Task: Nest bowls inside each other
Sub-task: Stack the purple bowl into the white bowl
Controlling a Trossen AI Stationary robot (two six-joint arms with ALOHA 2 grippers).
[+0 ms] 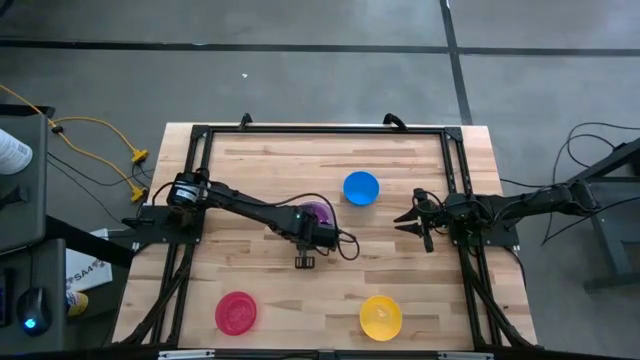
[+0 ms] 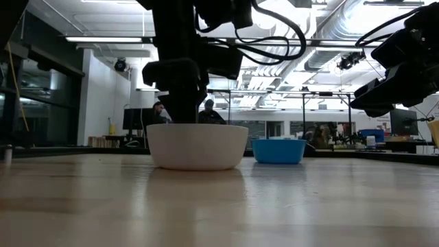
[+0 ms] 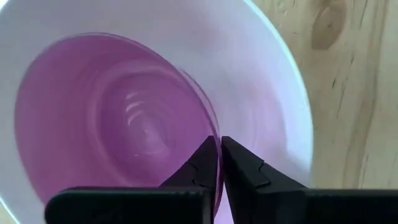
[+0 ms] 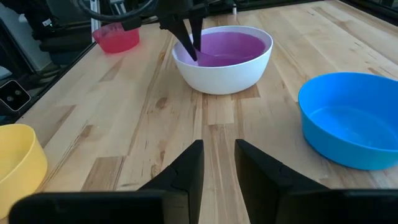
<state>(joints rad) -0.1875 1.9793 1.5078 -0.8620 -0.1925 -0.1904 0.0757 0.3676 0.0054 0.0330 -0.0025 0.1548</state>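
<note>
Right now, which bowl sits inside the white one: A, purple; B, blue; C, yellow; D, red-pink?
A: the purple bowl lies nested in the white bowl, with the left gripper at its rim, while the other three stand apart on the table.

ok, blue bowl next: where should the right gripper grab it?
Pinch the rim of the blue bowl from above, one finger inside the wall. It sits upright and empty, too wide to span. The right gripper faces it, so the near rim looks easiest.
</note>
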